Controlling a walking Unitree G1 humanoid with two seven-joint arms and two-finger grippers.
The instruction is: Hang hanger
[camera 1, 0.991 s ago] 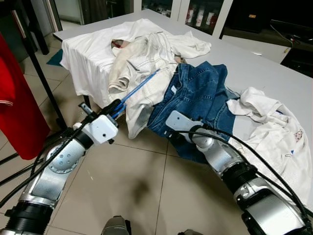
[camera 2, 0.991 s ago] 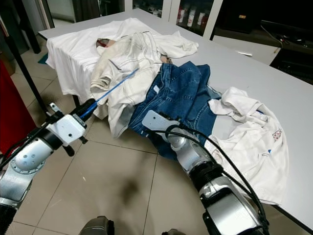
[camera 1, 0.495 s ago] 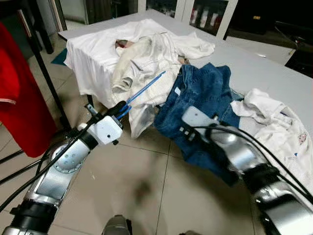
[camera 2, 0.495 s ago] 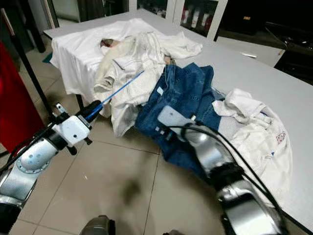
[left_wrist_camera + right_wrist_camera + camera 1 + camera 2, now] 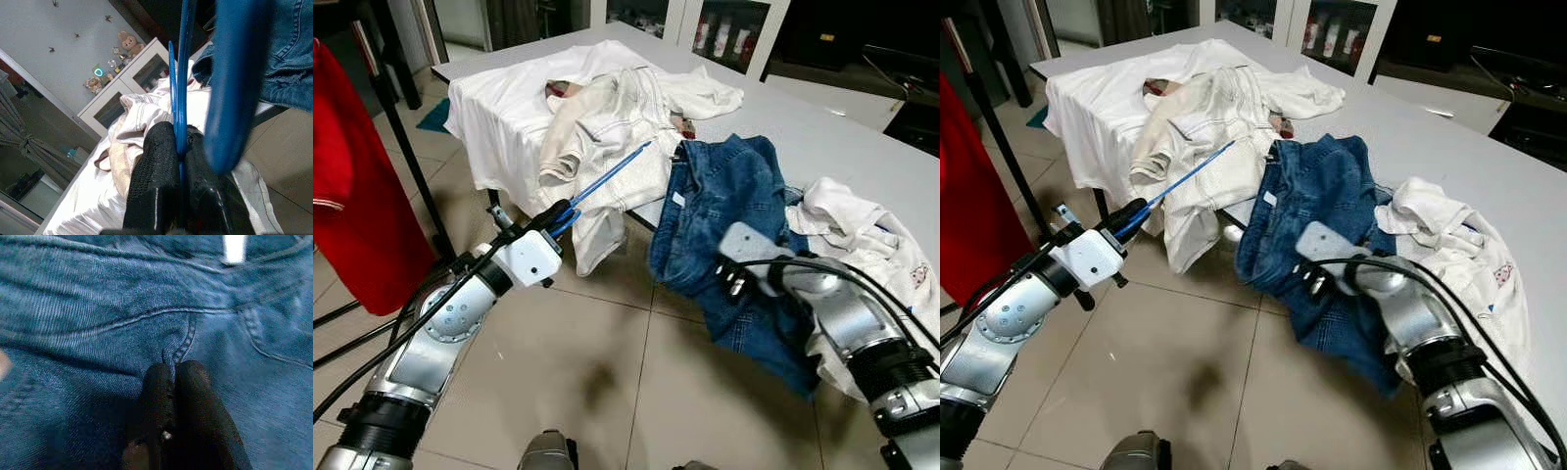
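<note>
Two tools are busy. My left tool (image 5: 178,147) is squeezed tight on the blue hanger (image 5: 604,182), low over the tiled floor (image 5: 607,362). The hanger's far end pokes up against the cream jacket (image 5: 612,117) that droops off the edge of the grey surface (image 5: 832,127). My right tool (image 5: 173,377) is pinched shut on a fold of the blue jeans (image 5: 1317,191), which hang off the surface's edge. A white shirt (image 5: 1449,250) lies beside the jeans. A red cloth (image 5: 352,186) hangs on my left.
</note>
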